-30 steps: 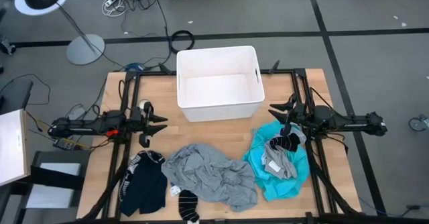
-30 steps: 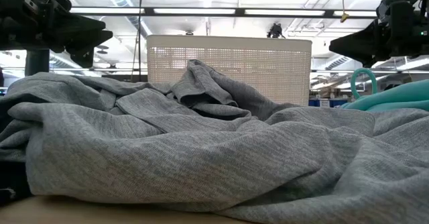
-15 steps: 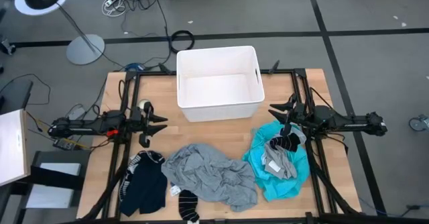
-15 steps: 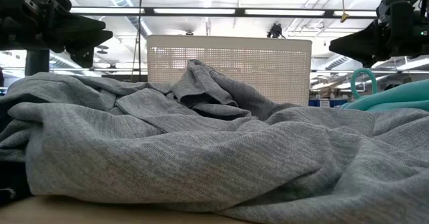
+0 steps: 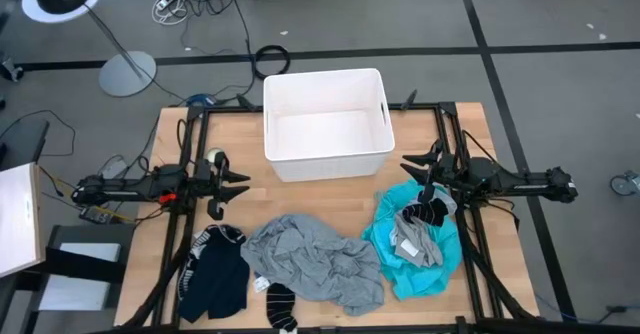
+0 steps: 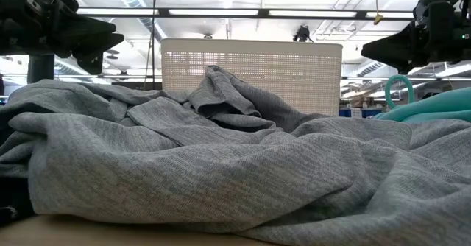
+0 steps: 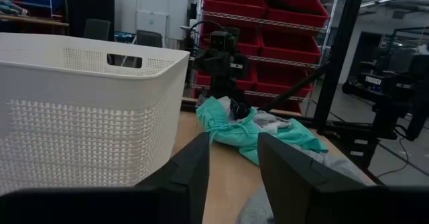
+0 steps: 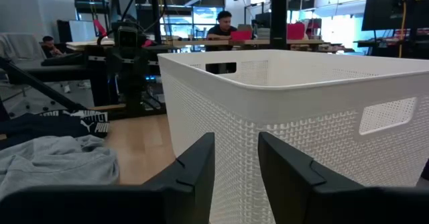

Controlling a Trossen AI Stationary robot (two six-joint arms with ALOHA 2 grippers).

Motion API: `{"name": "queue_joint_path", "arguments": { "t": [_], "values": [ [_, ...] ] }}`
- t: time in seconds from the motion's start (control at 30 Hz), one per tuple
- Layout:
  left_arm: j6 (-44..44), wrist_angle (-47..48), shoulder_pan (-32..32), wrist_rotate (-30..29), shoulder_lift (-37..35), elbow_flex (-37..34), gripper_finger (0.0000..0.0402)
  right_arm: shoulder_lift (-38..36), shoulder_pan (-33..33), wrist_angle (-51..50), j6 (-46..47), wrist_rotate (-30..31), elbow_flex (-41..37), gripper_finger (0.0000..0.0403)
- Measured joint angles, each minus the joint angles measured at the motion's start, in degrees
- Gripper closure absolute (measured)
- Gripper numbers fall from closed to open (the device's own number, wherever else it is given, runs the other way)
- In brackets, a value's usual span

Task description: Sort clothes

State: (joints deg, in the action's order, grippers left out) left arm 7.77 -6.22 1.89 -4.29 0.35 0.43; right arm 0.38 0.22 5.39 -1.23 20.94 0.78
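Observation:
A large grey shirt (image 5: pixel 312 260) lies crumpled on the table near the front edge and fills the low view (image 6: pixel 221 165). A turquoise shirt (image 5: pixel 400 259) lies bunched at the right, with a small grey piece (image 5: pixel 408 239) and a black-and-white striped sock (image 5: pixel 430 214) on top of it. A navy white-striped garment (image 5: pixel 215 274) lies at the front left. Another striped sock (image 5: pixel 281 306) lies at the front edge. My left gripper (image 5: pixel 238 185) is open and empty, hovering left of the bin. My right gripper (image 5: pixel 408 171) is open and empty above the turquoise shirt's far edge.
The white plastic bin (image 5: pixel 325 164) stands at the table's far middle, between the two grippers; it shows beside the fingers in the left wrist view (image 7: pixel 80 110) and the right wrist view (image 8: pixel 322 123). People sit in the room beyond the table.

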Motion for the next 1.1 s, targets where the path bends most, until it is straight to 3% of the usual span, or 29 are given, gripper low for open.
{"name": "queue_joint_path", "arguments": {
  "t": [1.1],
  "values": [
    [0.0,0.0,0.0,0.0,0.0,0.0,0.0270,0.0,0.0,0.0,0.0,0.0,0.0,0.0287]
  ]
}}
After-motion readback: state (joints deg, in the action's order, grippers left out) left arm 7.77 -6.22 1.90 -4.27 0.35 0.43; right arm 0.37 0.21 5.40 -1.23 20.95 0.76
